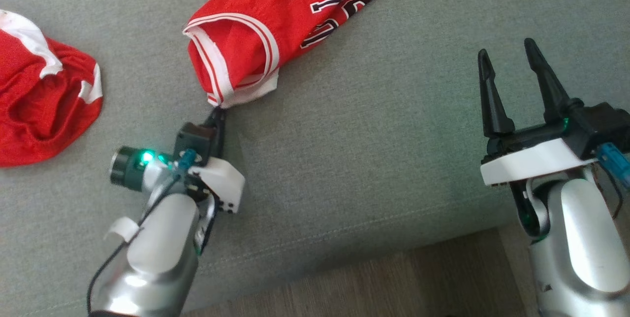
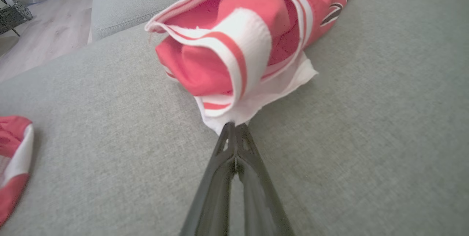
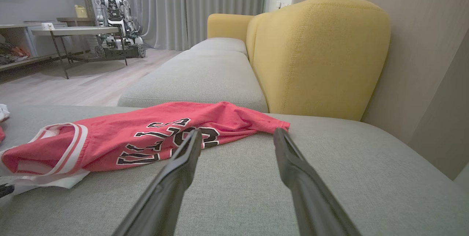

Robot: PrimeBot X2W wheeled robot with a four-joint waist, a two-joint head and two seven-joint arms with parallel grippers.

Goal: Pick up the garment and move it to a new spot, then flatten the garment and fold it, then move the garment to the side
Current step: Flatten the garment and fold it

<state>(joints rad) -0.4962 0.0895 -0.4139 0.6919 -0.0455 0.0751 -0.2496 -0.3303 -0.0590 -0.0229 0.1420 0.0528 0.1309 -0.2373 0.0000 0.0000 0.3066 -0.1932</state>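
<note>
Garment [image 1: 275,21] gripped for pick-up

It lay bunched on the grey sofa seat [image 1: 369,169]. The left jaws were clamped on its white hem corner; the right jaws stood apart, well clear. The next move probably called for a lift and carry without that thin pinch slipping.

Grey sofa seat [image 1: 374,159] across the head view, crumpled red-and-white cloth [image 1: 44,105] at far left, wooden floor [image 1: 393,282] along the bottom. In the right wrist view, yellow backrest [image 3: 318,56] at upper right, curtains [image 3: 205,5] top centre, table [image 3: 73,30] and another robot [image 3: 117,19] upper left.
</note>
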